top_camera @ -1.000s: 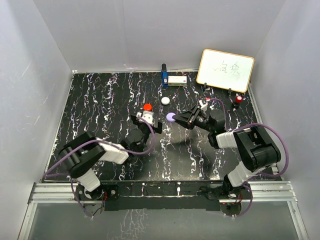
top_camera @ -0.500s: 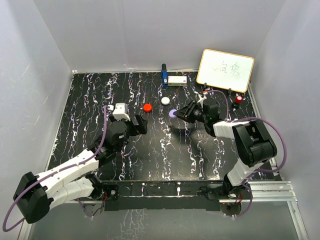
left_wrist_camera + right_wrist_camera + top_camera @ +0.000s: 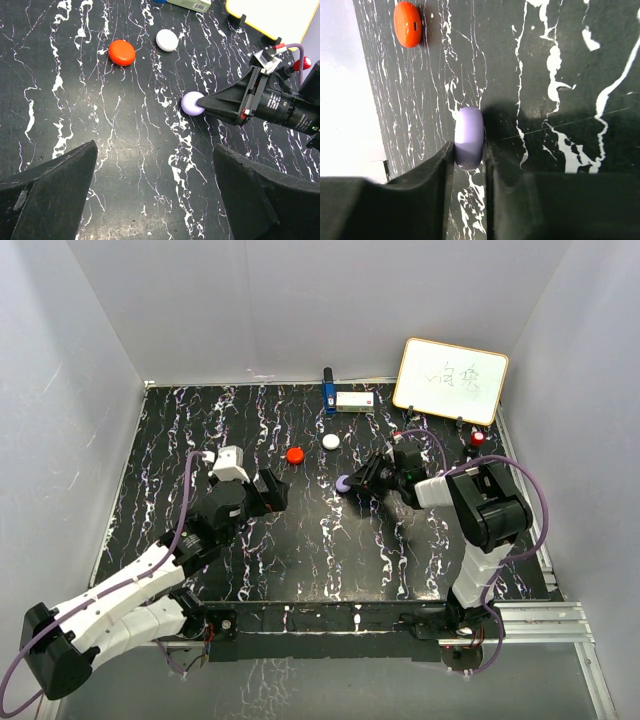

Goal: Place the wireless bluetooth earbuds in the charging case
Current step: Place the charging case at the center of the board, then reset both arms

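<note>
The right end effector [image 3: 469, 150] pinches the purple pod [image 3: 469, 130], likely the charging case, on edge by its fingertips alone. So shallow a hold could let it squirt free across the bench [image 3: 330, 560]. The left end effector [image 3: 155, 150] hangs spread wide. No earbuds can be made out.

Top cam high, sees whole table [image 3: 300, 540]; wrist cams low & close; all 3 share purple pod [image 3: 191, 104].

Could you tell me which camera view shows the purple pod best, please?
The right wrist view: the purple pod sits central, edge-on, pinched by the right gripper. The left wrist view shows it from above; the top view, only a dot.
</note>
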Action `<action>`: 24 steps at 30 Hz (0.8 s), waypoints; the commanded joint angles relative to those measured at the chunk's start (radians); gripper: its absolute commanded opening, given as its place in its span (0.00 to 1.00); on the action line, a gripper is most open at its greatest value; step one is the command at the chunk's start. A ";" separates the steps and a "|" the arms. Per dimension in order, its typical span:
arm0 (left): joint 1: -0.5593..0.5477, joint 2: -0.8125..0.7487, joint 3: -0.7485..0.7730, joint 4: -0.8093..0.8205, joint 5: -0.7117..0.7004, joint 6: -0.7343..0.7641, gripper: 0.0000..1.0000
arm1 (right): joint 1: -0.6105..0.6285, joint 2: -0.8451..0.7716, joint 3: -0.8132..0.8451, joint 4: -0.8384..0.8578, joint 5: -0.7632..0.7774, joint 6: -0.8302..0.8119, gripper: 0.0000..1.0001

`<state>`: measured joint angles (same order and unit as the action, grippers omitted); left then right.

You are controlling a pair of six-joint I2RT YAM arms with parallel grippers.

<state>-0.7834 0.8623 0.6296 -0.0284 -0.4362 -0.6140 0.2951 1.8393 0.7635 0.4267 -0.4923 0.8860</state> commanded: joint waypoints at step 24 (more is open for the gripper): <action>0.004 -0.101 0.069 -0.196 -0.134 -0.007 0.99 | -0.048 -0.749 -0.299 -0.181 0.733 -0.045 0.98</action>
<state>-0.7826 0.8192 0.6724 -0.1608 -0.5205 -0.6319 0.2584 1.1847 0.4988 0.2859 0.0532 0.8398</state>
